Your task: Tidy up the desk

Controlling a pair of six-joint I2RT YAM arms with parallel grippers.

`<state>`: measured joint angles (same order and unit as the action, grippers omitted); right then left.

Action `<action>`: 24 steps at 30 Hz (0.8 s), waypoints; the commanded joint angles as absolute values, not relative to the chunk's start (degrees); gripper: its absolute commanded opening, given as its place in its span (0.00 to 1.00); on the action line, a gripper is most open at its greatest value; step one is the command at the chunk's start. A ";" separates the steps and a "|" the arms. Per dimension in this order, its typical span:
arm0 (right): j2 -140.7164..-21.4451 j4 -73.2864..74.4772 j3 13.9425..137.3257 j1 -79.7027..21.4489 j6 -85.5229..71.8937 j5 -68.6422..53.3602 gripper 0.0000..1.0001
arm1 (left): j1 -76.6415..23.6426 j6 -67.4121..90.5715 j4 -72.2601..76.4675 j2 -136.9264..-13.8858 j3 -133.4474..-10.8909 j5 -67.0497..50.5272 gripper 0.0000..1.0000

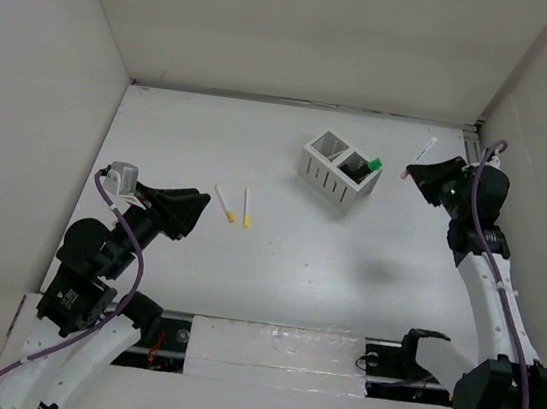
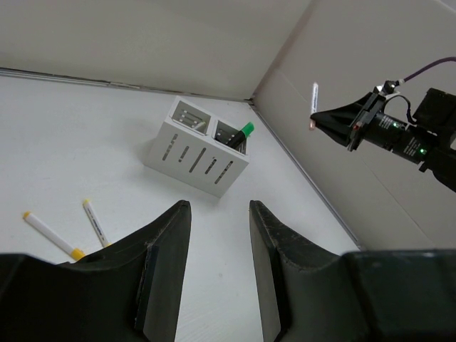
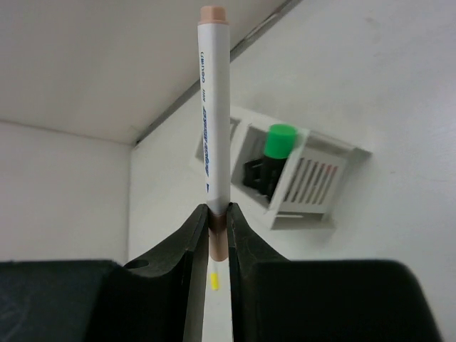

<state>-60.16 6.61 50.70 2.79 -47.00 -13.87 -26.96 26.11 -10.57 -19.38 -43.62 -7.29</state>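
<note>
On the white desk stands a white slotted two-compartment box with a green-capped marker leaning in its right compartment. Two white markers with yellow caps lie side by side left of the box. My right gripper hovers just right of the box, shut on the tan end of a white marker that points up from its fingers. My left gripper is open and holds nothing. It sits above the desk left of the yellow-capped markers.
White walls enclose the desk at the back and on both sides. A metal rail runs along the near edge between the arm bases. The box shows slots on its long side.
</note>
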 commanded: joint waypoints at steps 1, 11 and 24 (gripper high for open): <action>-61.60 3.96 54.05 -1.12 -49.21 -20.73 0.00 | -27.25 25.66 -8.26 -19.77 -44.47 -8.00 0.35; -73.55 -21.68 54.05 -13.08 -68.35 -33.66 0.00 | -27.25 25.58 -8.61 -19.86 -44.38 -7.56 0.35; -85.25 -43.75 49.06 -15.21 -88.58 -36.12 0.00 | -27.25 25.58 -8.88 -19.42 -44.47 -7.38 0.35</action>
